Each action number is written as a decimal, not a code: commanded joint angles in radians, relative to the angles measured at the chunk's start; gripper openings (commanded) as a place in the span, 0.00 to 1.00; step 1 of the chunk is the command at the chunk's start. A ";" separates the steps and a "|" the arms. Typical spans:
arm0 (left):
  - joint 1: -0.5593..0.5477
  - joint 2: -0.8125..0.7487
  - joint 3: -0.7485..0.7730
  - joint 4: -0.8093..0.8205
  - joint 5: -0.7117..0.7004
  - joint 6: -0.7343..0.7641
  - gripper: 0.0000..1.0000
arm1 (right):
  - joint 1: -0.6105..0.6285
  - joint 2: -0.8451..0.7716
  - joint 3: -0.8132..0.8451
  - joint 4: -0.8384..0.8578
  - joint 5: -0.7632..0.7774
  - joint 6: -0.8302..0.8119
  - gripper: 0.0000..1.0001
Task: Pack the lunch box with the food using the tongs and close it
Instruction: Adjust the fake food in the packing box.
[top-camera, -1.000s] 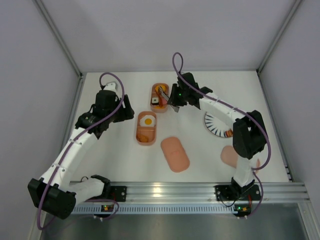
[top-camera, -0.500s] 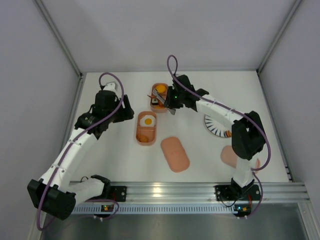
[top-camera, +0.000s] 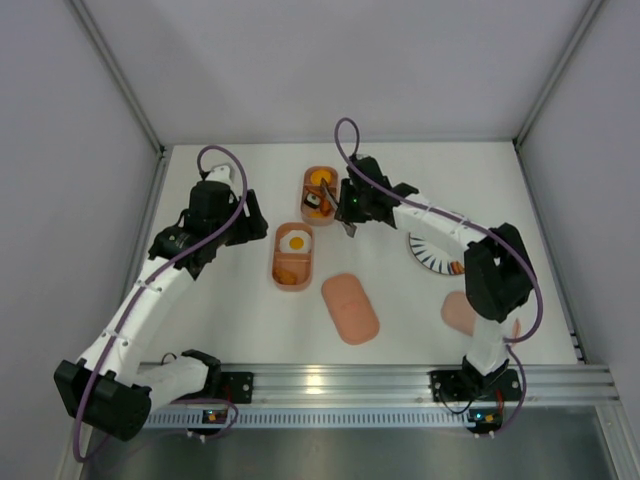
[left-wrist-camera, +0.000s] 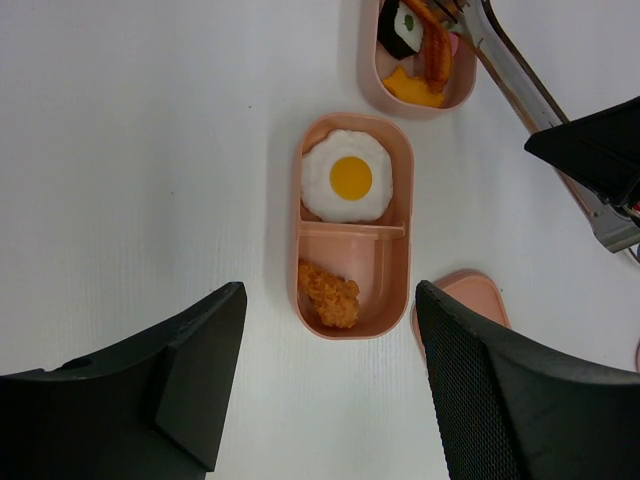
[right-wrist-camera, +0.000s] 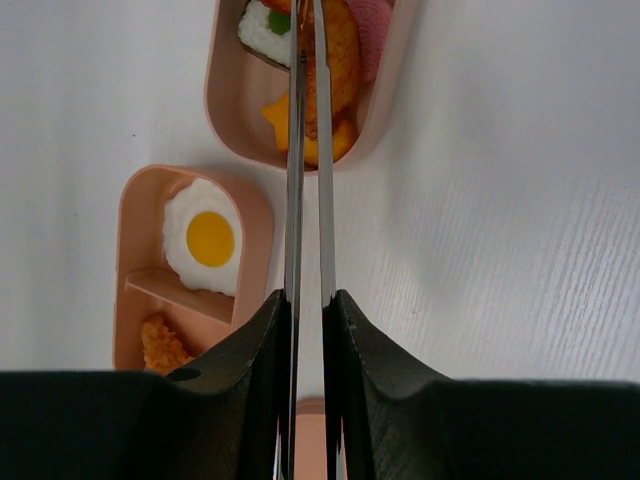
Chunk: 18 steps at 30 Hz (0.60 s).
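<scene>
Two salmon-pink lunch box trays lie mid-table. The near tray holds a fried egg and an orange fried piece. The far tray holds a sushi roll, a brown strip, a pink piece and an orange piece. My right gripper is shut on the silvery tongs. The tongs' tips reach over the far tray by the brown strip; I cannot tell whether they pinch it. My left gripper hovers open to the left of the near tray.
Two flat pink lids lie near the front, one in the middle and one partly under the right arm. A striped white plate sits at right with a small piece on its edge. Grey walls enclose the table.
The right gripper and tongs have shifted slightly to the left and turned over the far tray. The left arm has stayed still.
</scene>
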 joint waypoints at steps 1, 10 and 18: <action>0.005 -0.020 0.030 0.010 -0.002 0.003 0.74 | 0.012 -0.085 -0.003 0.040 0.037 -0.010 0.10; 0.005 -0.020 0.026 0.015 0.004 -0.001 0.74 | 0.012 -0.142 -0.047 0.034 0.069 -0.011 0.10; 0.004 -0.022 0.026 0.013 0.001 0.000 0.73 | 0.012 -0.148 -0.043 0.037 -0.005 -0.014 0.10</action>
